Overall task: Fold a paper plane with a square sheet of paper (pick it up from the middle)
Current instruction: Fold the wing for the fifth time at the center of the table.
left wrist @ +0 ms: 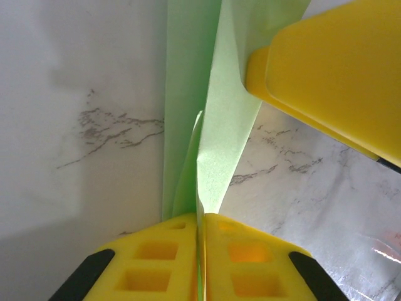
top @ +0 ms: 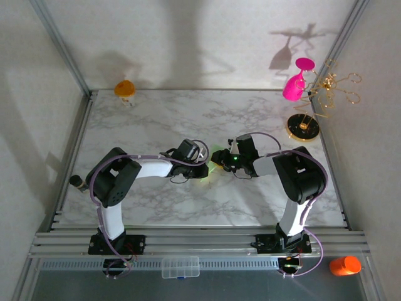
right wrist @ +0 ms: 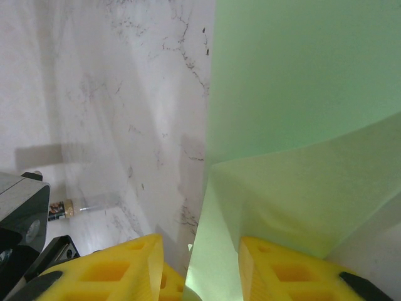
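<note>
The pale green sheet of paper (top: 217,157) sits folded into layers at the middle of the marble table (top: 156,119), between my two grippers. My left gripper (top: 203,168) is shut on it. In the left wrist view the yellow pads (left wrist: 156,257) press together with a thin edge of the paper (left wrist: 219,125) pinched in the seam, at my left gripper (left wrist: 202,251). My right gripper (top: 229,160) faces it from the right. In the right wrist view its jaws (right wrist: 200,269) stand apart, and a raised flap of the paper (right wrist: 301,125) runs through the gap. Whether this is the paper plane's dart shape I cannot tell.
A pink wine glass (top: 294,84) hangs on a gold rack (top: 335,88) above its round black base (top: 304,127) at the back right. An orange object (top: 124,88) stands at the back left. A clear box (top: 180,266) and an orange cup (top: 345,265) lie at the near edge.
</note>
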